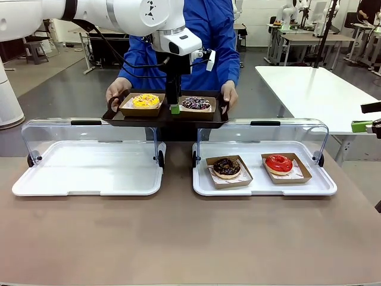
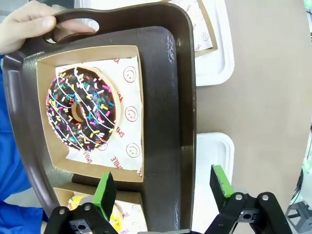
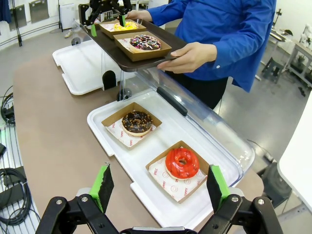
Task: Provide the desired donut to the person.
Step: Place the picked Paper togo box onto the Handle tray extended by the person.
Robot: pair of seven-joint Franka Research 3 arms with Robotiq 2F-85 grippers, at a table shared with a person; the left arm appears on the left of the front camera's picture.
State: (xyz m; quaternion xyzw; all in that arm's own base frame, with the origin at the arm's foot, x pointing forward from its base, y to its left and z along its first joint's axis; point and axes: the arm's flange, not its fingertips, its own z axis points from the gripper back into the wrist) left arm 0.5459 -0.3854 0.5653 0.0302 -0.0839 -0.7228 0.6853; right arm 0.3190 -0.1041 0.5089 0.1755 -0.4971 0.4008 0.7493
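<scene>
Since donuts are soft w/ sticky icing, grab the stiff, light card box rim, not the pastry. Left pincer [image 1: 174, 109] hangs apart, empty, over the tray [image 1: 119, 117] the person [image 1: 208, 36] holds, btwn yellow donut [image 1: 146, 100] & sprinkled donut [image 2: 82, 109].

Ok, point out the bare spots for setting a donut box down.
The left white tray is bare throughout. The right white tray has only its front strip free. The brown tray is crowded with two boxes.
</scene>
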